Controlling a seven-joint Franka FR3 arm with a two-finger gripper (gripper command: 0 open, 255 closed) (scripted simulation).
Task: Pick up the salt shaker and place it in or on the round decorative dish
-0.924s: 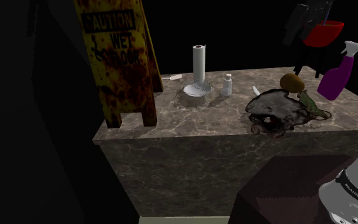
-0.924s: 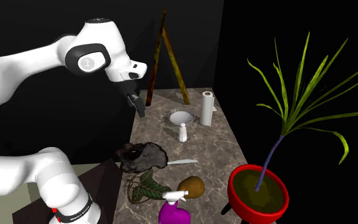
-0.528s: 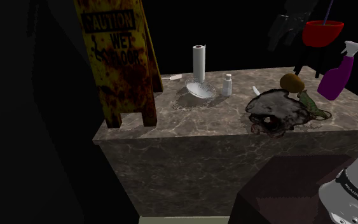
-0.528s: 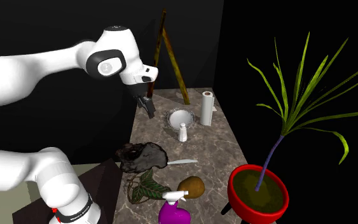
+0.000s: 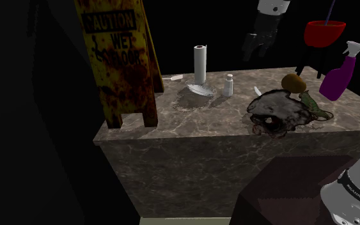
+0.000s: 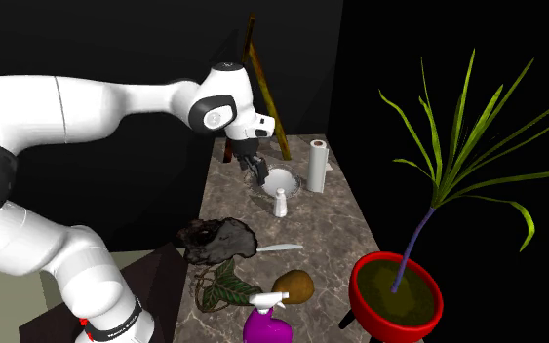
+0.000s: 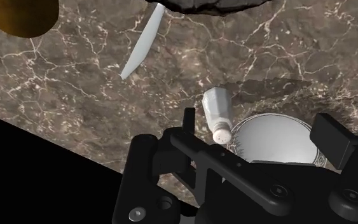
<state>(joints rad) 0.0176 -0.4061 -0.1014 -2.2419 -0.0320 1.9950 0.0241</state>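
On the brown marbled bench (image 5: 236, 121) the white salt shaker (image 5: 229, 84) stands unlifted beside the round silvery dish (image 5: 197, 91), the black pincer (image 7: 259, 121) wide and empty above.

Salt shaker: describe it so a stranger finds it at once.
On the brown marbled counter, past the tall yellow caution sign, stands an upright white paper towel roll with a shallow round grey dish in front of it. The small white salt shaker stands beside that dish. It is a short capped bottle, far lower than the roll.
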